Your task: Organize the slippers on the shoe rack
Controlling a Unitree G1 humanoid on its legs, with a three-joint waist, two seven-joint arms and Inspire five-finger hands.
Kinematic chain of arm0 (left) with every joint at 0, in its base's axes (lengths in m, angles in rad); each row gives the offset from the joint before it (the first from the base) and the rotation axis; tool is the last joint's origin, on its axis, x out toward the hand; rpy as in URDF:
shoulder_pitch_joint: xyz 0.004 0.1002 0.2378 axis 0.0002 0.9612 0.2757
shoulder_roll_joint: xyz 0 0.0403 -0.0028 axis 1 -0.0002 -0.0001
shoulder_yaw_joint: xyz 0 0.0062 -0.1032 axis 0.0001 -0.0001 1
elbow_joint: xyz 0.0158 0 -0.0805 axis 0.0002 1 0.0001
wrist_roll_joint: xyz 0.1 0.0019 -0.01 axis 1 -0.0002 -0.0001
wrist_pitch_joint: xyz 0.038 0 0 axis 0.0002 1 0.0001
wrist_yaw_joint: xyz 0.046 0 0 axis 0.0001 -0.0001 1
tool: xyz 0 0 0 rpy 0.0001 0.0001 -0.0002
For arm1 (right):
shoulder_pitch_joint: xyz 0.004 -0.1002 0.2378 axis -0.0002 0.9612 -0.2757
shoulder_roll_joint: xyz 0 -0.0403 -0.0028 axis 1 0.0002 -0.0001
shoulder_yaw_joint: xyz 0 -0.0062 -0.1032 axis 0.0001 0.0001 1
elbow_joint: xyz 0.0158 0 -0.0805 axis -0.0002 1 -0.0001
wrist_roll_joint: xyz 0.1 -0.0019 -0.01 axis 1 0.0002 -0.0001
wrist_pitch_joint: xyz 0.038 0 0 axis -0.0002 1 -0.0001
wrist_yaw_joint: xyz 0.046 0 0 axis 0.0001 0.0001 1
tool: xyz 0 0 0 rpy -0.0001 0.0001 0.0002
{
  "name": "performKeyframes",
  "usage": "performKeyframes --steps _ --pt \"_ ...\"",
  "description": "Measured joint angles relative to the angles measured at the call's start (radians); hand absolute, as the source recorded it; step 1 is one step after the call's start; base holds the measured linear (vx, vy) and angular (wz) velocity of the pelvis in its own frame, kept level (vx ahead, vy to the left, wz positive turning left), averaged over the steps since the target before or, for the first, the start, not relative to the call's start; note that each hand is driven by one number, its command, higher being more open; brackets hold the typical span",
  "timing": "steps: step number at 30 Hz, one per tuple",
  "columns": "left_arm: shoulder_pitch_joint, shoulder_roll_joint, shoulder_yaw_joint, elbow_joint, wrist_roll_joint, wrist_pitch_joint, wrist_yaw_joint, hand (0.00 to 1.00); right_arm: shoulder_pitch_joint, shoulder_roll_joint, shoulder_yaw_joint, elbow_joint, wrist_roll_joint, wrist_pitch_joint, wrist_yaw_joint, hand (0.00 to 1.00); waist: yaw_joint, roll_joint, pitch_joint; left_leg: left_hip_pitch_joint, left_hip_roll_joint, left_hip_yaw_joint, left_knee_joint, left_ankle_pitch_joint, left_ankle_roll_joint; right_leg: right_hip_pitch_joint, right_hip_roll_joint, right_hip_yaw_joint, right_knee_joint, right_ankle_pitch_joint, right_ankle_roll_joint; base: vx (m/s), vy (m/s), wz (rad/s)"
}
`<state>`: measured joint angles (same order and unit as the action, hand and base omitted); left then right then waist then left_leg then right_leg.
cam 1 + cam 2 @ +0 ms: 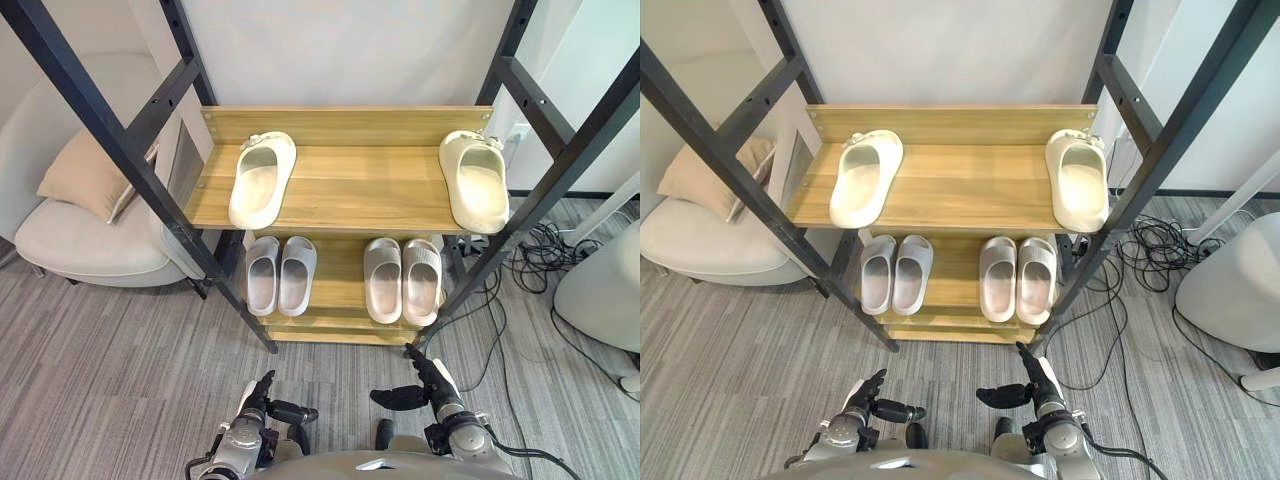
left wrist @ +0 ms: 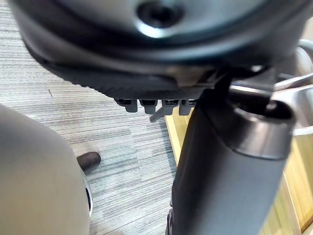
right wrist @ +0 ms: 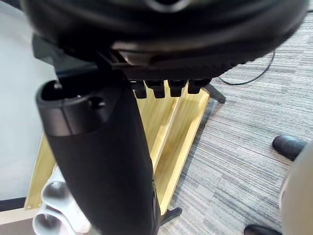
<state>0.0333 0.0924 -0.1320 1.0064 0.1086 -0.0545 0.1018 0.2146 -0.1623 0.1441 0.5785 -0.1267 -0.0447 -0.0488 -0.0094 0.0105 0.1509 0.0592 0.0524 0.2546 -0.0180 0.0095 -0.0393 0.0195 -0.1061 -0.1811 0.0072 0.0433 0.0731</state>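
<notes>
Where black bars (image 1: 150, 180) cross, shoe rack (image 1: 340, 185) corners hidden

Both silver-grey arms come in low, palms turned inward, neither hand holding anything. The left hand (image 1: 258, 402) sits at 7 o'clock in the head view, fingers relaxed toward 12, thumb out toward 3. The right hand (image 1: 436, 385) sits at 5 o'clock, fingers straight toward 11, thumb toward 9.
</notes>
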Motion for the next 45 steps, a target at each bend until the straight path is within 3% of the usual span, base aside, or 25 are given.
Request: performKeyframes --steps 9,14,19,27,35,39,45 --pt "0.004 0.003 -0.022 -0.024 -0.004 0.0 0.001 1.0 -0.044 0.046 -0.086 0.181 -0.013 0.001 -0.06 1.0 -0.002 -0.013 -0.008 0.024 -0.023 -0.022 -0.035 0.014 0.022 0.035 -0.008 -0.02 -0.034 0.01 0.009 0.04 0.01 0.07" --pt "0.042 0.033 -0.172 -0.19 -0.063 -0.001 -0.028 1.0 -0.044 0.05 -0.111 0.187 -0.03 0.001 -0.073 1.0 -0.002 -0.013 -0.009 0.025 -0.034 -0.044 -0.05 0.021 0.031 0.039 -0.017 -0.042 -0.031 0.001 0.016 0.02 -0.004 0.13" --pt "0.08 0.1 -0.413 -0.535 -0.189 -0.046 -0.131 1.0 -0.044 0.043 -0.155 0.224 -0.03 -0.004 -0.071 1.0 -0.002 -0.003 -0.021 0.025 -0.054 -0.068 -0.068 0.028 0.041 0.039 -0.039 -0.066 -0.022 -0.01 0.028 0.01 0.015 0.16" --pt "0.067 0.155 -0.637 -0.794 -0.348 -0.076 -0.281 1.0 -0.029 0.024 -0.164 0.243 -0.031 -0.004 -0.061 1.0 -0.007 0.014 -0.047 0.028 -0.058 -0.072 -0.068 0.026 0.044 0.043 -0.046 -0.071 -0.017 -0.014 0.03 0.0 0.003 0.01" --pt "0.052 0.156 -0.668 -0.989 -0.476 -0.075 -0.297 1.0 -0.005 0.005 -0.16 0.244 -0.031 -0.004 -0.059 1.0 -0.007 0.025 -0.063 0.042 -0.055 -0.076 -0.068 0.028 0.046 0.049 -0.049 -0.075 0.005 -0.031 0.025 -0.02 -0.007 0.01" --pt "0.021 0.156 -0.661 -1.089 -0.516 -0.075 -0.275 1.0 -0.005 0.003 -0.141 0.287 -0.031 -0.002 -0.059 1.0 -0.006 0.013 -0.081 0.042 -0.055 -0.076 -0.068 0.028 0.046 0.049 -0.05 -0.077 0.005 -0.03 0.026 0.0 0.0 0.0" --pt "-0.078 0.111 -0.535 -1.225 -0.526 -0.098 -0.168 1.0 -0.001 0.006 -0.142 0.325 -0.031 -0.001 -0.058 1.0 -0.006 -0.003 -0.091 0.042 -0.055 -0.072 -0.068 0.027 0.045 0.046 -0.051 -0.07 0.013 -0.027 0.03 0.0 0.0 0.0"
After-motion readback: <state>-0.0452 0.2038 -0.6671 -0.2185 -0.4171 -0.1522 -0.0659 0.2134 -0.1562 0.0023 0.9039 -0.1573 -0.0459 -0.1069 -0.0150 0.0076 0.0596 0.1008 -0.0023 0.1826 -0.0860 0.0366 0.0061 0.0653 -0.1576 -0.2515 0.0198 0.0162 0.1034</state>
